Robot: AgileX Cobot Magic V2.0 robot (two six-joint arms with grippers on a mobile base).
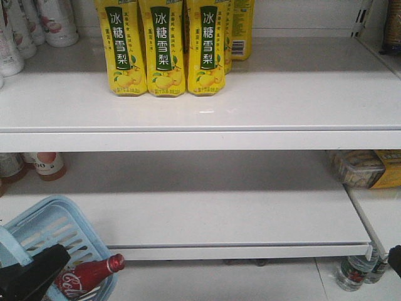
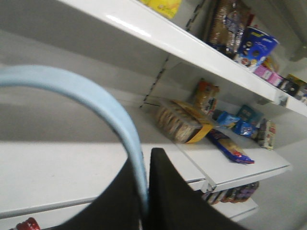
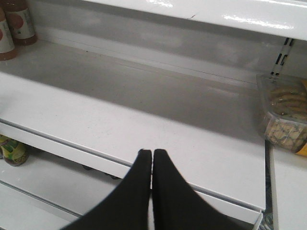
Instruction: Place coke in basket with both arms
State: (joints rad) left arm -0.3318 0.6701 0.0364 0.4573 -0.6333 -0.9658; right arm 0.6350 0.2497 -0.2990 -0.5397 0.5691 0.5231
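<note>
White store shelves fill the front view. On the upper shelf (image 1: 250, 100) stand three yellow pear-drink bottles (image 1: 164, 47) in a row, with pale bottles (image 1: 31, 28) cut off at the far left. The middle shelf (image 1: 207, 207) carries small brown-capped bottles (image 1: 47, 164) at the left and a clear tub of biscuits (image 1: 358, 168) at the right.

In the bottom left corner sits the pale blue basket (image 1: 47, 219), partly cut off by the frame. The coke (image 1: 88, 276) lies tilted inside it, red cap pointing up and right over the rim. A black arm part overlaps the basket's lower left and hides the bottle's base.

From the left wrist view, the left pincer (image 2: 146, 191) is clamped on the basket's blue handle (image 2: 96, 103), which arches up between its black fingers. Packaged snacks (image 2: 230, 139) line the shelves beyond, blurred.

From the right wrist view, the right pincer (image 3: 152, 165) is closed on nothing, fingertips touching, hovering before the bare middle shelf.
</note>
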